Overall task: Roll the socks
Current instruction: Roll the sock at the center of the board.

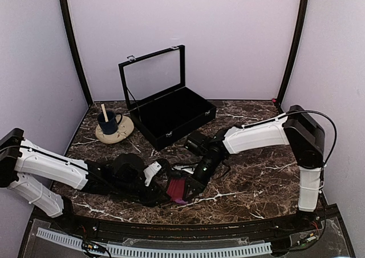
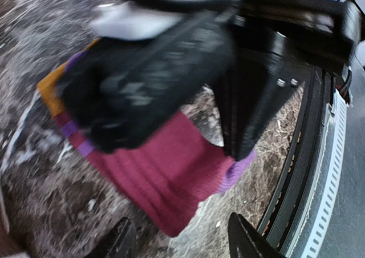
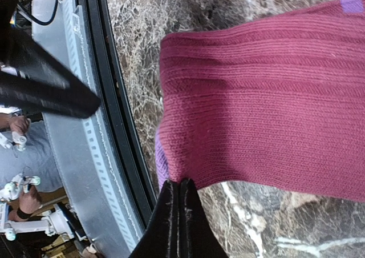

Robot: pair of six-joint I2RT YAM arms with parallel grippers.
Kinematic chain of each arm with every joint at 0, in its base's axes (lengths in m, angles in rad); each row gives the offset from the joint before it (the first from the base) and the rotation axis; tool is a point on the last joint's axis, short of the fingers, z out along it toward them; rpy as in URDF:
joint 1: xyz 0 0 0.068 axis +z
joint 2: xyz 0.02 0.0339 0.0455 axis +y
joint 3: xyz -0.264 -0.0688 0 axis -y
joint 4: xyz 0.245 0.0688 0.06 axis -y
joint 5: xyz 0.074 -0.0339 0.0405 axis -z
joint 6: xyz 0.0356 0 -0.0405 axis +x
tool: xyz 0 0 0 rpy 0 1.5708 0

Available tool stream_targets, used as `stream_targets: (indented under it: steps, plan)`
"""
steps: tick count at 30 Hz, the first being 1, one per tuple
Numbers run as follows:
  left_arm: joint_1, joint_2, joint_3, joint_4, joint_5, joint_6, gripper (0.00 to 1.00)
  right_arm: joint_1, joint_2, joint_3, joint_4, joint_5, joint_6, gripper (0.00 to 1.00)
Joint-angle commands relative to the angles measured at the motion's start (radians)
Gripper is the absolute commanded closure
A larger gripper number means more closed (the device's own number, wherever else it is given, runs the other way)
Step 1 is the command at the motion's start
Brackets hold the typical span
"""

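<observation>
The magenta-pink sock [image 1: 176, 188] lies on the marble table near the front edge. In the left wrist view it [image 2: 165, 166] shows a purple tip and orange and purple bands at its far end. My right gripper [image 3: 179, 192] is shut on the sock's [image 3: 268, 104] edge beside the purple tip; it also shows in the top view [image 1: 191, 190]. My left gripper [image 2: 179, 226] is open and empty, its jaws just short of the sock's near corner, and it shows in the top view [image 1: 163, 194] left of the sock. The cream-beige sock is out of view.
An open black case [image 1: 171, 114] stands at the back centre. A beige saucer with a dark blue cup [image 1: 113, 127] sits at the back left. The table's black front rail [image 3: 117, 127] and grey slotted strip run just beside the sock.
</observation>
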State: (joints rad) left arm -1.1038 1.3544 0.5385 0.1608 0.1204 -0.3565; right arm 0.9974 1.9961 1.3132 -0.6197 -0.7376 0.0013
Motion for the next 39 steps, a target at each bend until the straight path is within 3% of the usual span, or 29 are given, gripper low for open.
stream_targets:
  steps: [1,12,24,39]
  plan:
    - [-0.023,0.058,0.071,0.01,0.054,0.094,0.41,-0.032,0.023,0.034,-0.06,-0.083,-0.037,1.0]
    - [-0.034,0.153,0.149,-0.043,0.042,0.189,0.39,-0.047,0.058,0.061,-0.072,-0.131,-0.046,1.0]
    - [-0.034,0.216,0.173,-0.061,0.08,0.247,0.45,-0.055,0.095,0.092,-0.096,-0.154,-0.053,1.0]
    - [-0.033,0.272,0.218,-0.08,0.099,0.296,0.74,-0.063,0.12,0.107,-0.109,-0.154,-0.055,1.0]
